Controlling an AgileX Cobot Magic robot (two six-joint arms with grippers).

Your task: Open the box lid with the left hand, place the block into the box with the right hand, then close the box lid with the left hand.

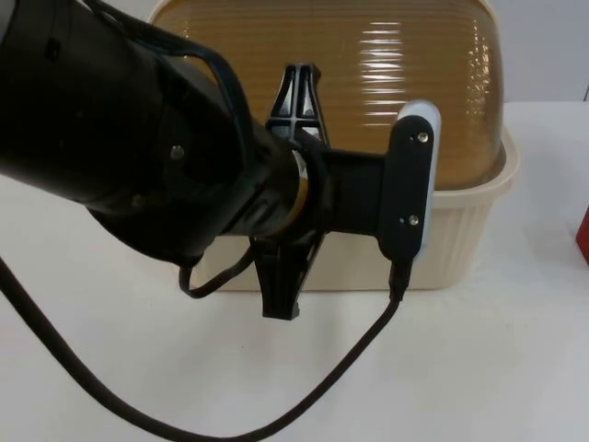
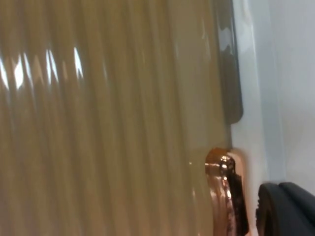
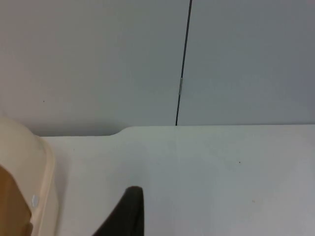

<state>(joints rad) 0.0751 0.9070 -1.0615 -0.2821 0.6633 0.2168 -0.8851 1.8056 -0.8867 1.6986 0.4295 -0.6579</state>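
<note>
Top view: the left arm (image 1: 138,157) reaches in from the upper left and covers much of the scene. Its left gripper (image 1: 293,189) points down over the near front of the box (image 1: 460,239), with one black finger seen above against the lid and the other below at the box's near wall. The fingers stand well apart, and nothing shows held between them. The box is cream plastic with ribbed walls and sits on the white table (image 1: 479,368) toward the far side. Its lid (image 1: 386,74) is a ribbed, translucent amber dome, and it lies shut on the box rim. A small red thing (image 1: 583,235) shows at the table's right edge, cut off by the frame; whether it is the block cannot be told. No writing or brand can be read anywhere.

Left wrist view: the amber ribbed lid (image 2: 108,123) is very close, with bright glints on its ridges. Beside it runs the cream box rim (image 2: 248,123), and a coppery reflection sits where lid and rim meet. A black fingertip (image 2: 285,209) stands just beside the rim.

Right wrist view: the right arm waits over bare table (image 3: 206,172) with the grey wall (image 3: 98,59) behind. One black fingertip (image 3: 129,211) of the right gripper shows; its opening cannot be told. A curved piece of the cream box (image 3: 29,167) lies nearby.
</note>
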